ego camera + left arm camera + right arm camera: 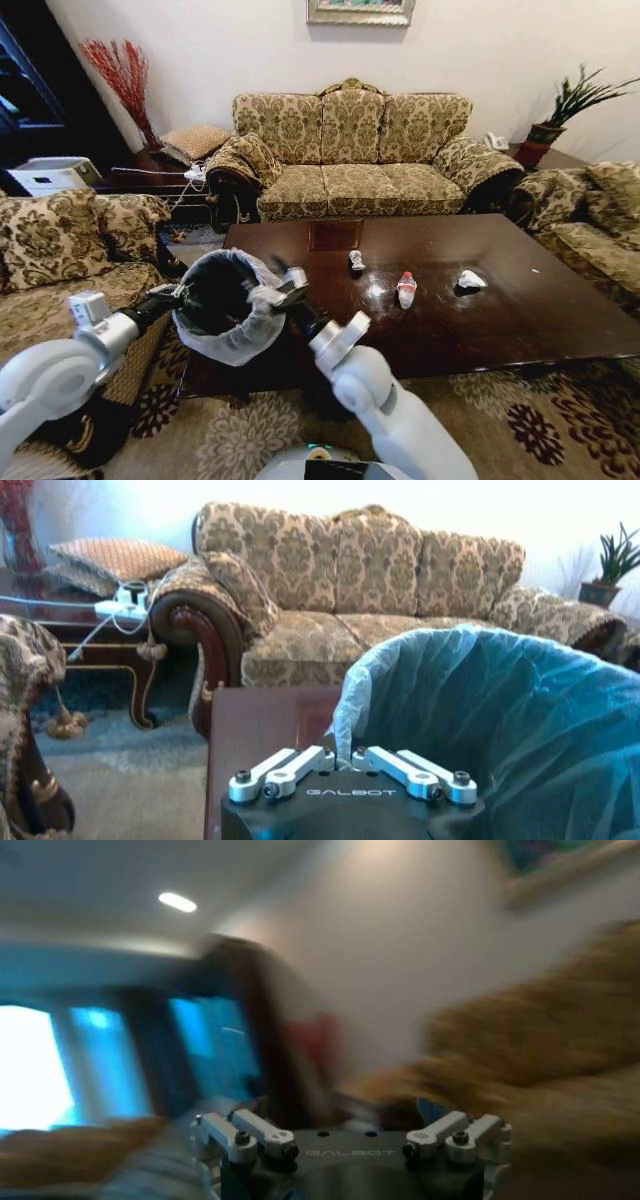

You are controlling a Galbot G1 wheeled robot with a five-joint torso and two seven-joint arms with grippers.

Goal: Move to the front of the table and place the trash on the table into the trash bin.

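The trash bin (225, 310), black with a white bag liner (500, 705), hangs at the left end of the dark brown table (520, 320). My left gripper (178, 296) is shut on the bin's left rim (343, 759). My right gripper (290, 290) is at the bin's right rim, over its mouth, with its finger links spread open and nothing seen in it. On the table lie a small crushed bottle (356, 260), a clear bottle with a red cap (406, 288) and a white crumpled tissue (470, 281).
A patterned sofa (350, 150) stands behind the table, with armchairs at the left (60, 250) and right (590, 220). A side table with a power strip (125, 600) is at the far left. Patterned carpet (520, 420) lies in front.
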